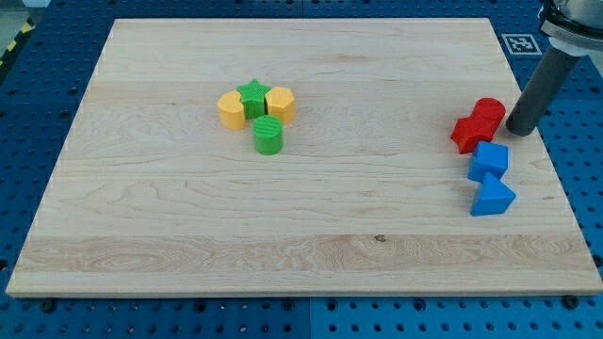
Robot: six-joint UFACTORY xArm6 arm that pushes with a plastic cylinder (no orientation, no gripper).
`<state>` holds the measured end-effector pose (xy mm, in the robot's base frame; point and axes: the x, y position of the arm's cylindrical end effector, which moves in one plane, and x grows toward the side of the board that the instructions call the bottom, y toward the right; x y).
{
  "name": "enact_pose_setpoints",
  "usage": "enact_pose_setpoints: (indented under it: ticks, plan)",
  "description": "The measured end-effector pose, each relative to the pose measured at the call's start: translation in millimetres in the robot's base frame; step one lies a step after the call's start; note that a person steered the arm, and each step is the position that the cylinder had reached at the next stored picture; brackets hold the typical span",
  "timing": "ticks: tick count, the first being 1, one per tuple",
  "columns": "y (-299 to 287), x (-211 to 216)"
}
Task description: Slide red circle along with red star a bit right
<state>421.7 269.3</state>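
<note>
The red circle [489, 113] and the red star [467, 134] sit touching each other near the board's right edge, the circle up and right of the star. My tip [521, 128] is just right of the red circle, very close to it; contact cannot be made out. The dark rod rises from it to the view's top right corner.
A blue cube-like block [489, 161] and a blue triangle [492, 199] lie just below the red star. Left of centre is a cluster: yellow block [231, 109], green star [252, 96], yellow block [281, 104], green cylinder [268, 136]. The board's right edge [542, 160] is near my tip.
</note>
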Motion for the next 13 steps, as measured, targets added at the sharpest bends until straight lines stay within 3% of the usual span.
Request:
enact_pose_setpoints:
  ticks: [12, 13]
  plan:
    - [-34.3, -11.2]
    - [-16.4, -25.4]
